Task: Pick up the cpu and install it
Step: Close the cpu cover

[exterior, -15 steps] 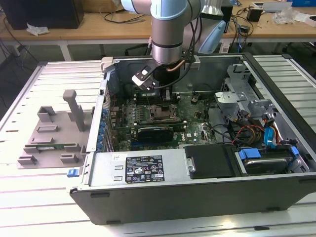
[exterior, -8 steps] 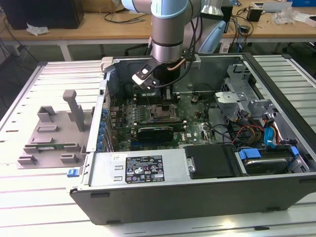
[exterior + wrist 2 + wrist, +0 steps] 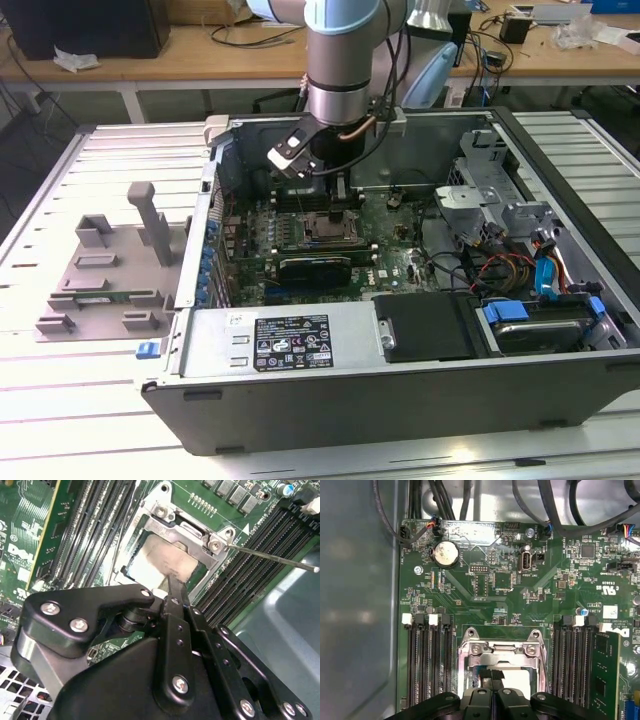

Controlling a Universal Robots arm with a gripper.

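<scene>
Open computer case (image 3: 420, 385) on a slatted table, with the arm reaching down to the motherboard (image 3: 510, 600). The gripper (image 3: 173, 580) hangs directly over the socket frame (image 3: 186, 529), between the banks of memory slots (image 3: 240, 565), its two narrow fingers drawn together with barely a gap and their tips at the top face of the cpu (image 3: 157, 560). The cpu lies flat inside the socket frame, its dull silver top facing up.
</scene>
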